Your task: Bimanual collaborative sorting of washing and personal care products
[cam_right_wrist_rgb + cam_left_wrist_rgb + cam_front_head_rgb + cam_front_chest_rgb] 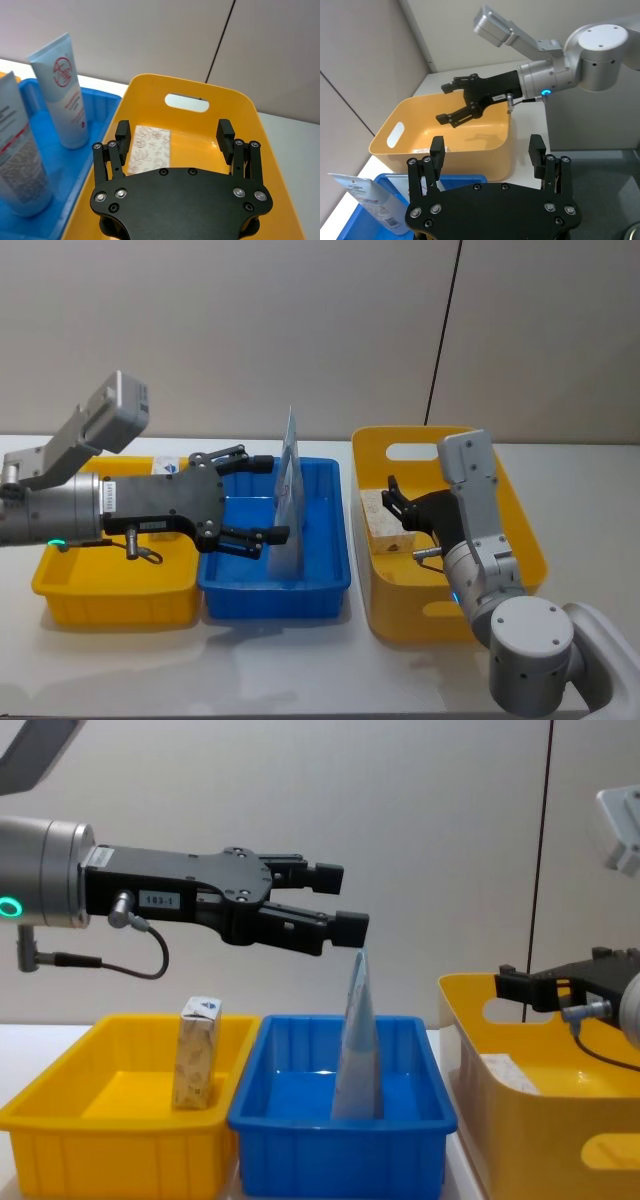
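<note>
Two pale-blue tubes stand upright in the blue bin (275, 602), first tube (62, 95) and second tube (20, 165). In the head and chest views they overlap and read as one. One speckled carton (197, 1055) stands upright in the small yellow bin (115, 605), at 9 o'clock of the blue bin. In the head view the left arm hides most of it. One flat marbled box (150, 152) lies on the floor of the big yellow bin (415, 625), at 3 o'clock of the blue bin, part hidden behind the right gripper (392, 495). Three bins in all: two yellow, one blue. The left gripper (340, 900) hangs above the blue bin with fingers spread and nothing between them, and the tube tip is just beside the lower fingertip. The right gripper sits over the big yellow bin above the box, fingers apart and holding nothing. The bins are on a white table (300, 670), side by side. A plain pale wall (300, 330) is behind, with a thin dark line (445, 330) running down it; can't tell if it is a cable or a seam.
</note>
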